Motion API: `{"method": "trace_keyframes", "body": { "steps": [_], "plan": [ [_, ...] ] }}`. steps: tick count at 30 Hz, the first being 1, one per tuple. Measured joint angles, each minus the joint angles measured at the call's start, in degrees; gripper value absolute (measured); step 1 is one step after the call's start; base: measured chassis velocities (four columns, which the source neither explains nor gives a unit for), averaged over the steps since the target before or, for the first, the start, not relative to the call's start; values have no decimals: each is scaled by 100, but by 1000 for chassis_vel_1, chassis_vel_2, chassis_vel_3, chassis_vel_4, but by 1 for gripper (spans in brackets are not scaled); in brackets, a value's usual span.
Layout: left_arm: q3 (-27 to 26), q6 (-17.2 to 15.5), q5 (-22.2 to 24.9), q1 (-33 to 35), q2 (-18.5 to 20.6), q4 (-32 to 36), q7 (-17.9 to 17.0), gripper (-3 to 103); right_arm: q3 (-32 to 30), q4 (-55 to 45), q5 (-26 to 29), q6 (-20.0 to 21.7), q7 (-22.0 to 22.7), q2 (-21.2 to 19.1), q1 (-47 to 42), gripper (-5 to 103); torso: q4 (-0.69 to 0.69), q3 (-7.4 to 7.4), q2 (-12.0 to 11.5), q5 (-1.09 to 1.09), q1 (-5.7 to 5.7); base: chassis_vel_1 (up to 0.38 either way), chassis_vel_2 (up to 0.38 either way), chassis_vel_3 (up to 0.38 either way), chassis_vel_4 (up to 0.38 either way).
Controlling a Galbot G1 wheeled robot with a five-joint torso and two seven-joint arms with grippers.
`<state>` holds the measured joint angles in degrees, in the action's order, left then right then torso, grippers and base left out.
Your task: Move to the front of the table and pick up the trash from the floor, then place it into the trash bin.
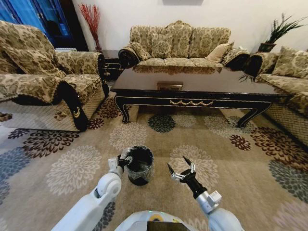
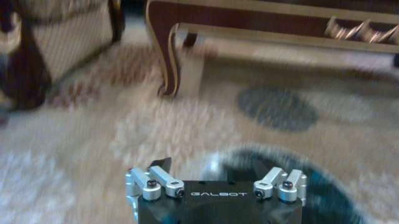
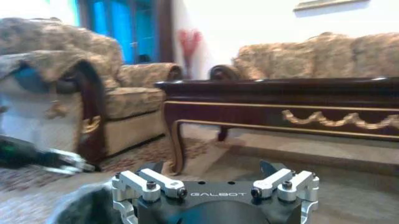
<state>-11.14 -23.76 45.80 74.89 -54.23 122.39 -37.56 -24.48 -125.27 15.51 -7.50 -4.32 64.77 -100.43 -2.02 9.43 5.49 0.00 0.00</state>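
The small black trash bin (image 1: 140,166), lined with a crinkled grey bag, stands on the carpet just in front of me. My left gripper (image 1: 121,162) hovers at the bin's left rim; in the left wrist view it (image 2: 215,164) is open above the blurred dark bin (image 2: 293,177). To the right of the bin my right gripper (image 1: 178,164) hangs open and holds nothing, pointing at the table. The dark glossy table (image 1: 192,85) with gold ornament stands farther ahead, also seen as the table (image 3: 281,95). The trash is out of view.
A patterned sofa (image 1: 43,82) lies to the left, another sofa (image 1: 180,45) behind the table, and a third sofa (image 1: 288,82) to the right. Floral carpet (image 1: 72,168) spreads around the bin. A potted plant (image 1: 276,33) sits at the back right.
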Motion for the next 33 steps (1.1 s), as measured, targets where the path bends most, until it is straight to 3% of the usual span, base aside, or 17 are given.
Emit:
{"method": "trace_keyframes", "body": {
  "steps": [2,4,5,6,9,10,12,14,15,17,18,23,33],
  "plan": [
    [-26,41,-50,1,23,30,51,89,-57,-6,-7,-15,22,42,-23,100,1,0,0,0,0,0,0,0,0],
    [-490,279,-340,291,50,437,349,98,-470,-7,-236,-112,180,274,-37,100,5,0,0,0,0,0,0,0,0],
    [-816,343,-444,583,4,691,546,99,-669,6,-296,-149,242,317,-28,100,3,0,0,1,0,0,0,0,0],
    [-816,343,-444,583,4,691,546,99,-669,6,-296,-149,242,317,-28,100,3,0,0,1,0,0,0,0,0],
    [-1703,786,-1177,1489,-200,1021,1256,100,-1216,117,-225,-262,335,302,-31,100,-1,0,0,0,0,0,0,0,0],
    [-1703,786,-1177,1489,-200,1021,1256,100,-1216,117,-225,-262,335,302,-31,100,-1,0,0,0,0,0,0,0,0],
    [-2346,1230,-1769,2261,-453,1112,1821,100,-1545,221,-183,-318,392,266,-59,100,-1,0,0,-1,0,0,0,0,0],
    [-2503,1347,-1888,2493,-541,1169,1983,100,-1624,249,-181,-338,406,265,-76,100,0,0,0,-1,0,0,0,0,0],
    [-2814,1688,-2114,3015,-746,1316,2360,100,-1757,292,-130,-377,431,275,-103,100,-2,0,0,1,0,0,0,0,0],
    [-2925,1878,-2211,3211,-834,1365,2515,100,-1800,308,-94,-392,438,282,-106,100,-1,0,0,1,0,0,0,0,0],
    [-3103,2382,-2444,3554,-1016,1411,2811,100,-1908,341,-9,-432,448,293,-102,100,-2,-1,1,1,0,0,0,0,0],
    [-3232,2981,-2586,3865,-1204,1339,3045,100,-2003,341,120,-535,460,319,-157,100,1,0,0,1,0,0,0,0,0],
    [-3227,3021,-2276,3759,-1178,1230,2926,100,-2085,337,215,-726,254,386,-248,100,1,0,0,0,0,0,0,0,0]
  ]
}}
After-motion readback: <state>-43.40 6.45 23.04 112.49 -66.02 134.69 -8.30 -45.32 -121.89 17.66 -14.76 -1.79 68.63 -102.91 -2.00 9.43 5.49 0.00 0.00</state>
